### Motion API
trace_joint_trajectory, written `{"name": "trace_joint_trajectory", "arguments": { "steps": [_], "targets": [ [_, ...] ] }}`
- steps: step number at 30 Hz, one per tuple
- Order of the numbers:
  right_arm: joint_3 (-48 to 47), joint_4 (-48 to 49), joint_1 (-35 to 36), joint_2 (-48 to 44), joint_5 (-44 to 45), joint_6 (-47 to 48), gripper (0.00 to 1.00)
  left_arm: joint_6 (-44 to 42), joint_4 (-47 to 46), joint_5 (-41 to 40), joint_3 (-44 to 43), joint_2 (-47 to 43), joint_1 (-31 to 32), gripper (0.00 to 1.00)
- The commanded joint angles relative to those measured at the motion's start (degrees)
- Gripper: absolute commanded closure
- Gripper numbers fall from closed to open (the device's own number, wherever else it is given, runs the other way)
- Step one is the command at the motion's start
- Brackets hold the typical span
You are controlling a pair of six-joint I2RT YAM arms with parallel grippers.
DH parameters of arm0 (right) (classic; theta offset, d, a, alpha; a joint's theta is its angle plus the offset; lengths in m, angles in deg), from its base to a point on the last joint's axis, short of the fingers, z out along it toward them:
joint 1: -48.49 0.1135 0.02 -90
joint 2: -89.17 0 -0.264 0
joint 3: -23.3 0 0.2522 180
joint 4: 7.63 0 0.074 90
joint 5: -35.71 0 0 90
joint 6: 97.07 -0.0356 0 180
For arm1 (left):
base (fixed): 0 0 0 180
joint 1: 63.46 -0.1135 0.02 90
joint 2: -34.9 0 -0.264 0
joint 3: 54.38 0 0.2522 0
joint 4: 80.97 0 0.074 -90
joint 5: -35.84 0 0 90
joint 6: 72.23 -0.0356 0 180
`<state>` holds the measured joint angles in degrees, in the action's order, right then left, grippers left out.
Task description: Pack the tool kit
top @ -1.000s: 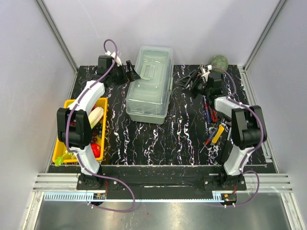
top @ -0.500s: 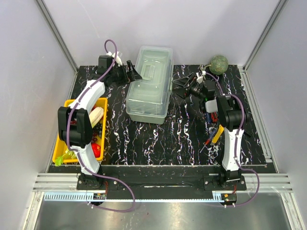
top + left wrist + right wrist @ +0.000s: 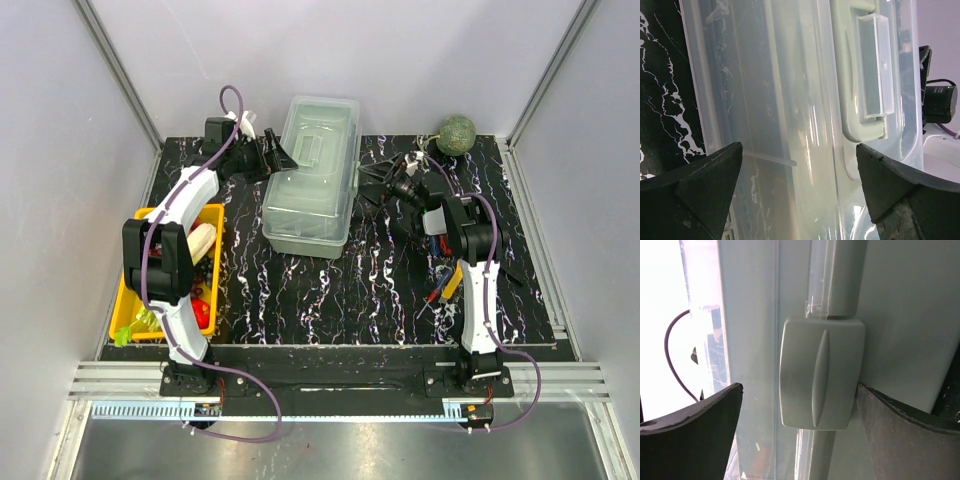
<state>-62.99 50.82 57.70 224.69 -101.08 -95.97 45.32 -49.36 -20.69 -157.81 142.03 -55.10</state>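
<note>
The pale grey-green toolbox [image 3: 312, 175] stands closed at the back centre, its translucent lid down. My left gripper [image 3: 278, 155] is open at the box's left back edge. In the left wrist view [image 3: 800, 195] its jaws frame the lid [image 3: 790, 100] and the lid handle [image 3: 865, 65]. My right gripper [image 3: 375, 183] is open at the box's right side. In the right wrist view [image 3: 800, 435] its jaws frame the side latch [image 3: 820, 372], holding nothing. Red, yellow and blue-handled hand tools [image 3: 445, 282] lie beside the right arm.
A yellow tray [image 3: 135, 300] of produce sits at the left edge under the left arm. A green ball [image 3: 457, 133] lies at the back right corner. More small tools [image 3: 432, 236] lie under the right arm's forearm.
My right gripper has swung left from the back right to the toolbox's right side. My left gripper has edged right, closer to the box's left edge.
</note>
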Motion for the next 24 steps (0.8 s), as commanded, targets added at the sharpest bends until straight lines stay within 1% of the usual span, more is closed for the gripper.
{"name": "trace_joint_trajectory", "arguments": {
  "steps": [1, 10, 13, 15, 17, 23, 24],
  "targets": [
    [-2.8, 14.7, 2.2, 0.3, -3.8, -2.9, 0.01, 0.8, 0.4, 5.0, -1.7, 0.4, 0.6, 0.01],
    [-4.1, 15.4, 4.5, 0.9, -5.3, -2.6, 0.02, 1.9, 0.4, 6.8, -2.0, 1.1, 0.6, 0.02],
    [-4.3, 15.4, 5.5, -1.0, -8.0, -0.2, 0.03, 2.6, 0.4, 9.6, -2.4, 2.0, 0.6, 0.02],
    [-3.4, 14.8, 6.0, -2.3, -8.5, 1.5, 0.05, 3.2, 0.5, 11.2, -2.7, 2.8, 0.6, 0.03],
    [-3.1, 14.5, 6.0, -2.4, -8.1, 1.9, 0.09, 3.5, 0.5, 11.4, -2.5, 3.3, 0.5, 0.04],
    [-3.1, 13.9, 6.0, -0.9, -7.4, 1.3, 0.34, 3.1, 0.9, 11.4, -1.8, 3.3, 0.7, 0.05],
    [-3.1, 13.3, 6.0, -1.0, -7.3, 1.6, 0.37, 2.9, 1.0, 11.4, -1.7, 3.2, 0.6, 0.05]
  ]
}}
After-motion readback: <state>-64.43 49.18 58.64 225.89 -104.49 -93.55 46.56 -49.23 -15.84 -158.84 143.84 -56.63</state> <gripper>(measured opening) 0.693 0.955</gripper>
